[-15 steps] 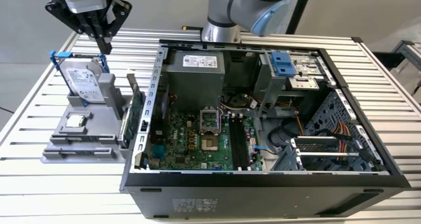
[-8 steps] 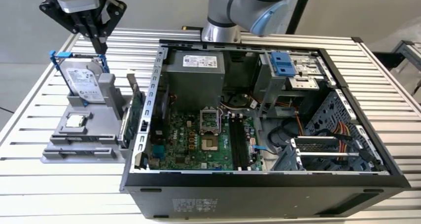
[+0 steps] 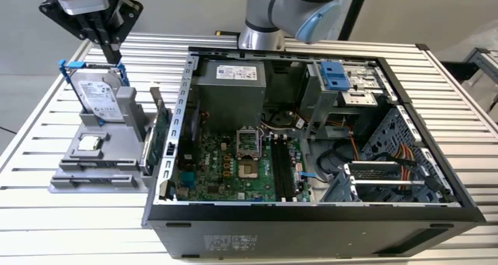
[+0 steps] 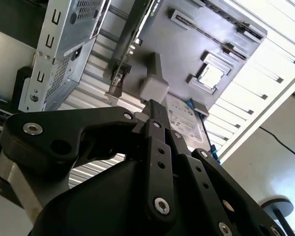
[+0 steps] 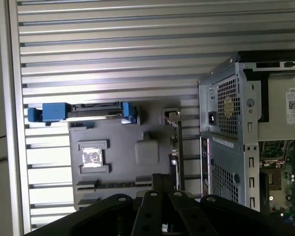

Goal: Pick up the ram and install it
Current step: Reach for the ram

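My gripper [image 3: 111, 53] hangs above the far end of the grey parts holder [image 3: 78, 160], over the hard drive, at the exterior view's left. Its black fingers [image 4: 154, 110] lie together with nothing between them, so it is shut. In the first wrist view the gripper [image 5: 157, 179] points down at the holder. A thin dark strip [image 5: 113, 184] sits edge-on in the holder's long slot. It may be the ram, but I cannot tell. The black memory slots [image 3: 283, 170] lie on the motherboard inside the open computer case [image 3: 404, 218].
A silver hard drive with blue rails [image 3: 101, 98] stands upright in the holder. A green card with a metal bracket [image 3: 161, 138] stands between the holder and the case wall. A small chip [image 3: 90, 142] lies on the holder. The arm's base [image 3: 260, 37] rises behind the case.
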`<control>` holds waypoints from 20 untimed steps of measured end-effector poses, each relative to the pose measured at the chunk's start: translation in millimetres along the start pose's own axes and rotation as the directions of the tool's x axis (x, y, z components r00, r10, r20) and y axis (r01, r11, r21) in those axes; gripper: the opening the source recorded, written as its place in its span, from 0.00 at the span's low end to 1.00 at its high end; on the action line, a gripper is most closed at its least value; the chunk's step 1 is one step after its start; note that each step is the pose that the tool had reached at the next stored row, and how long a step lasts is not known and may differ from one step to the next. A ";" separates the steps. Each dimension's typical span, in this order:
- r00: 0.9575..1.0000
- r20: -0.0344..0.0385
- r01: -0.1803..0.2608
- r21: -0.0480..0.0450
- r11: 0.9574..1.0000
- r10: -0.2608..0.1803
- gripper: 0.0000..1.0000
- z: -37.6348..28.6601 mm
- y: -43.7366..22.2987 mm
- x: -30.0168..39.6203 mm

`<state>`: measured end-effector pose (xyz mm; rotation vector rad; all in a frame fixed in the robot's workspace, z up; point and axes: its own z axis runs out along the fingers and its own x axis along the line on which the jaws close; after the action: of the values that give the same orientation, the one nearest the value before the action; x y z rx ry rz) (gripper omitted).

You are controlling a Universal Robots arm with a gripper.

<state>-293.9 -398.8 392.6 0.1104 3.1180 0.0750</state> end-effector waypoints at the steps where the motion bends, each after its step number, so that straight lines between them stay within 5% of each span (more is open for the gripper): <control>1: 1.000 0.000 0.000 0.000 1.000 0.000 0.00 0.0 -0.1 1.1; 20: 1.000 0.000 0.000 0.000 1.000 0.000 0.00 -0.5 -1.6 23.4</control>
<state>-317.4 -398.7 392.6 0.1105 3.1180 0.0750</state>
